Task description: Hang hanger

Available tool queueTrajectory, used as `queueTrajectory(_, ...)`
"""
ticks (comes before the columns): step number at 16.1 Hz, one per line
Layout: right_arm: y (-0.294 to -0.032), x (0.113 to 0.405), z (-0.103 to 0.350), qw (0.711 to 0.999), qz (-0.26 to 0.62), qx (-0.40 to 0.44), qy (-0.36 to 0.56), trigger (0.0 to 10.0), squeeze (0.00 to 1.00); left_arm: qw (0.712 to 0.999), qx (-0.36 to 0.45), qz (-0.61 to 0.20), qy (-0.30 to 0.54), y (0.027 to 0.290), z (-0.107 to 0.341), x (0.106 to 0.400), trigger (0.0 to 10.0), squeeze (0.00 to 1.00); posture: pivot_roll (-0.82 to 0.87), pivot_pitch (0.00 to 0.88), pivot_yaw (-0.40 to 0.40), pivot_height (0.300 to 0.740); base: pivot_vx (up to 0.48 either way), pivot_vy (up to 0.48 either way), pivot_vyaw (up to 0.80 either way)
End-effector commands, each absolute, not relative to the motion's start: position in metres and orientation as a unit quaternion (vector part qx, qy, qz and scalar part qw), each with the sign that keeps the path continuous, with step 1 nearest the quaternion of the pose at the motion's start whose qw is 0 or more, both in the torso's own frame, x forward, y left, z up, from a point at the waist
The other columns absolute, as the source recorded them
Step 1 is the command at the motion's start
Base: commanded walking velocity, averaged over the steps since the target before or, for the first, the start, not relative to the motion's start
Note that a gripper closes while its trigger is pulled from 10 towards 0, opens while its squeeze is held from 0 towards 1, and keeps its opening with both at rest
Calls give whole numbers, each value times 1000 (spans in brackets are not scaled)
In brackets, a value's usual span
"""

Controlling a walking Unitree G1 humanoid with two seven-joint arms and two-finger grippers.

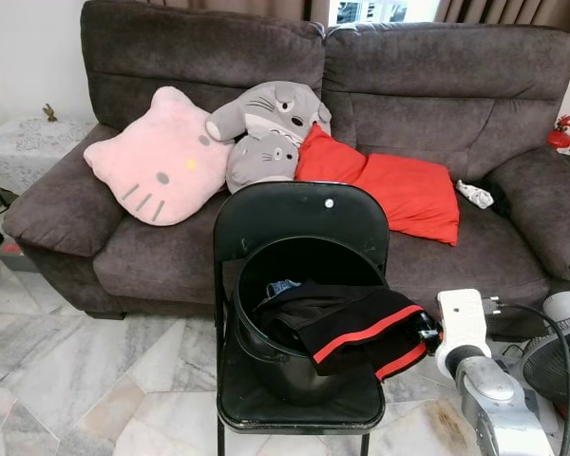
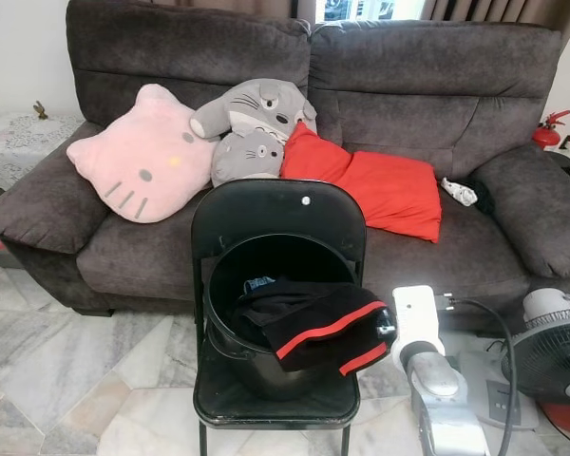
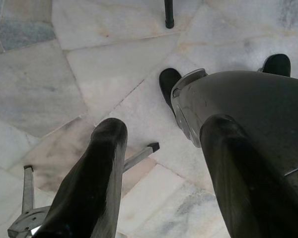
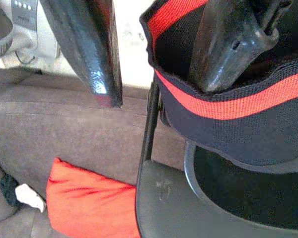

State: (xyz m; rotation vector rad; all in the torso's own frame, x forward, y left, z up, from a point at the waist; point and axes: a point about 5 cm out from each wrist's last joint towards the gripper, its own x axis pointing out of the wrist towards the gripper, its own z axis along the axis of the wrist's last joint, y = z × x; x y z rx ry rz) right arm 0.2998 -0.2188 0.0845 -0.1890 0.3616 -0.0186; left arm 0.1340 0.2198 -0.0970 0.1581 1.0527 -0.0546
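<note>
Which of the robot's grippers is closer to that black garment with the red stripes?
The right. The right gripper is at the black garment, one finger inside its striped edge. The left gripper hangs low over the marble floor.

The robot's right arm (image 1: 489,389), entering the head camera's picture at about five o'clock, is a rounded tube of brushed silver metal ending in a flat white rectangular block with a small slot and dots on its face, and a thin black cable arcs from that block back along the arm. In the wrist pictures the left gripper (image 3: 159,188) has two long, thick, matte black fingers (image 3: 89,193) with rounded tips, and beside them sits a smooth dark grey body shell with a thin silver rim. The right gripper (image 4: 159,64) has glossy black fingers (image 4: 92,49), tapered to blunt scuffed tips.
</note>
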Motion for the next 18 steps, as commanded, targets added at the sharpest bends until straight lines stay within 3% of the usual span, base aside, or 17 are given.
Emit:
queueTrajectory(1,-225,299,84,979,-22,-88,181,10000,0,851,78,-36,518,217,-101,126,10000,0,-143,73,-11,740,0,0,0)
queueTrajectory(9,-241,299,80,978,-68,-89,177,10000,0,851,80,-36,517,218,-100,126,10000,0,-142,72,-8,740,0,0,0)
queueTrajectory(18,-235,297,60,987,-44,-38,152,10000,0,852,82,-35,516,218,-100,127,10000,0,-136,68,-7,740,0,0,0)
